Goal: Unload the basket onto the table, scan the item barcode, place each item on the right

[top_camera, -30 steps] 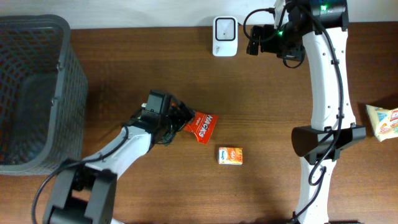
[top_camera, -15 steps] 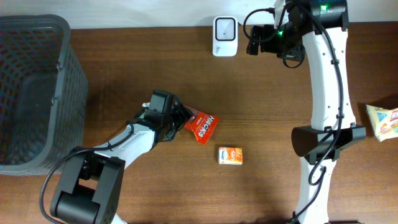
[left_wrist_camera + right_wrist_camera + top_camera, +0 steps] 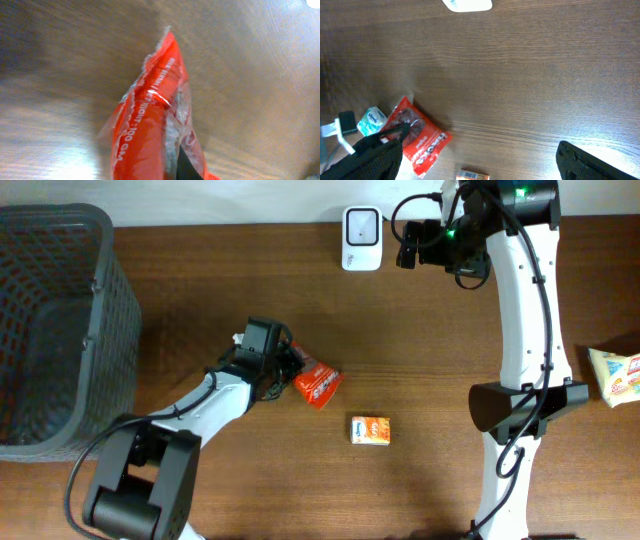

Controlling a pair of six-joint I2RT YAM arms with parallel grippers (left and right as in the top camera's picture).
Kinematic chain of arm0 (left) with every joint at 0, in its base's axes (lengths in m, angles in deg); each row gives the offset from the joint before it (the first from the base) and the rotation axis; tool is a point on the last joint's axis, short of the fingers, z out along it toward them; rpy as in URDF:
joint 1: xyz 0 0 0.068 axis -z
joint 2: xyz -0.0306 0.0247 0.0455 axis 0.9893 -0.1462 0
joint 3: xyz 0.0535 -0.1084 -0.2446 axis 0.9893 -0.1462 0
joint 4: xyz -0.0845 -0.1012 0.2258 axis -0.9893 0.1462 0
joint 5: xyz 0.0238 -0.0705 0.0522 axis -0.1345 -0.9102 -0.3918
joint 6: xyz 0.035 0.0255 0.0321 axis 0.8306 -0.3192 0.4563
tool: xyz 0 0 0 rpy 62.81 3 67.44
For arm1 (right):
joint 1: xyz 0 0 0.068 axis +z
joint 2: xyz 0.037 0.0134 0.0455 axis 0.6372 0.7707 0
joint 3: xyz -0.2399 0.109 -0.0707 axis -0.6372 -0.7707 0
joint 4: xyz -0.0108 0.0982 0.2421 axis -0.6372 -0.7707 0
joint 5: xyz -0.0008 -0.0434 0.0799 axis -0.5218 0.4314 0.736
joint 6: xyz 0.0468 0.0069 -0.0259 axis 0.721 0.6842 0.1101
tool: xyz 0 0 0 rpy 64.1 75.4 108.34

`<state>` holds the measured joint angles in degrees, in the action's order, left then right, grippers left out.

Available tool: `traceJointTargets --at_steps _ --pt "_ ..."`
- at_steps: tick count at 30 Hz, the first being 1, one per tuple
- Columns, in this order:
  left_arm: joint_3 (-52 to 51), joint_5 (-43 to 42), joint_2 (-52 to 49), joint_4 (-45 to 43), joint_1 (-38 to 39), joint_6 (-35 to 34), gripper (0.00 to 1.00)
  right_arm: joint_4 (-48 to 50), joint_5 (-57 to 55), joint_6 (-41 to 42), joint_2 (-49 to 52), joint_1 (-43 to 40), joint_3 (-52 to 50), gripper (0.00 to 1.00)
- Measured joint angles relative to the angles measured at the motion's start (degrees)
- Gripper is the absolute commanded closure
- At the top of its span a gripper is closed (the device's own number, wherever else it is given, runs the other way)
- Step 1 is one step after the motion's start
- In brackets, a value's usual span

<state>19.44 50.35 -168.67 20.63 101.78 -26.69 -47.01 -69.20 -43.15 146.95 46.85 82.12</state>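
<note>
Wooden table (image 3: 420, 330): left gripper (image 3: 289, 372) tight on red packet (image 3: 318, 385), right gripper (image 3: 403, 245) apart, box (image 3: 370, 430) nearby.

The overhead view is evenly lit and sharp; the table (image 3: 420, 330) carries only soft shadows. The left wrist view is blurred, though the red packet (image 3: 145, 130) is sharp enough to read its print, with pale glare on the wood at lower left; the right wrist view is clear, brighter toward its lower right.
</note>
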Motion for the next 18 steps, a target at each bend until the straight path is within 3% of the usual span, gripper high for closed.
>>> traceJointTargets --at_steps 4,7,10,13,18 --pt "6.10 11.47 3.82 14.23 0.00 10.23 1.00 0.00 0.00 -0.02 0.00 0.00 0.00 0.02" --pt "12.11 23.17 5.01 19.12 0.00 19.87 1.00 0.00 0.00 -0.04 0.00 0.00 0.00 0.02" --pt "16.02 33.57 5.73 16.35 0.00 31.93 0.98 -0.02 0.00 -0.04 0.00 0.00 0.00 0.02" --pt "16.76 37.83 5.86 14.97 0.04 39.54 0.95 0.00 0.00 -0.04 0.00 0.00 0.00 0.02" --pt "16.76 41.24 2.54 15.04 2.58 46.14 0.91 -0.02 0.00 -0.04 0.00 0.00 0.00 0.02"
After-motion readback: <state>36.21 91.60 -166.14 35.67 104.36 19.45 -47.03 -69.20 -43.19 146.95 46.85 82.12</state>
